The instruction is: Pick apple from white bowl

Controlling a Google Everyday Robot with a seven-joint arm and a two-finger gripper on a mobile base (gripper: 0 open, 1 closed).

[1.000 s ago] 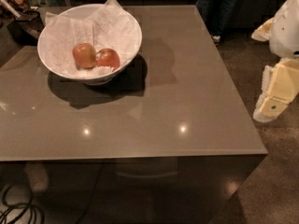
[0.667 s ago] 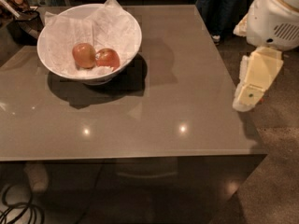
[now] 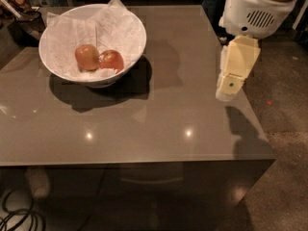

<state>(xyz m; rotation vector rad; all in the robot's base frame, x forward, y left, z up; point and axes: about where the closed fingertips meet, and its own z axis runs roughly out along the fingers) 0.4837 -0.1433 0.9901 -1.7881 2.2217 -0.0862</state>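
Observation:
The deep red apple (image 3: pixel 112 60) lies in the white bowl (image 3: pixel 136 46), which is lined with crinkled white paper and stands at the table's far left. A paler orange-tan apple (image 3: pixel 86 57) touches the red one on its left side. My gripper (image 3: pixel 227 92) hangs from the white arm housing (image 3: pixel 257 8) over the table's right edge. It points down, well to the right of the bowl and above the table top. It holds nothing that I can see.
The grey-brown table (image 3: pixel 144 129) has its front edge near me and its right edge under the gripper. Dark clutter (image 3: pixel 19 8) sits behind the bowl at the far left. Cables (image 3: pixel 14 215) lie on the floor at the lower left.
The arm has come in from the right and forward, so the gripper now hangs over the table's right edge. The bowl and both apples have not moved.

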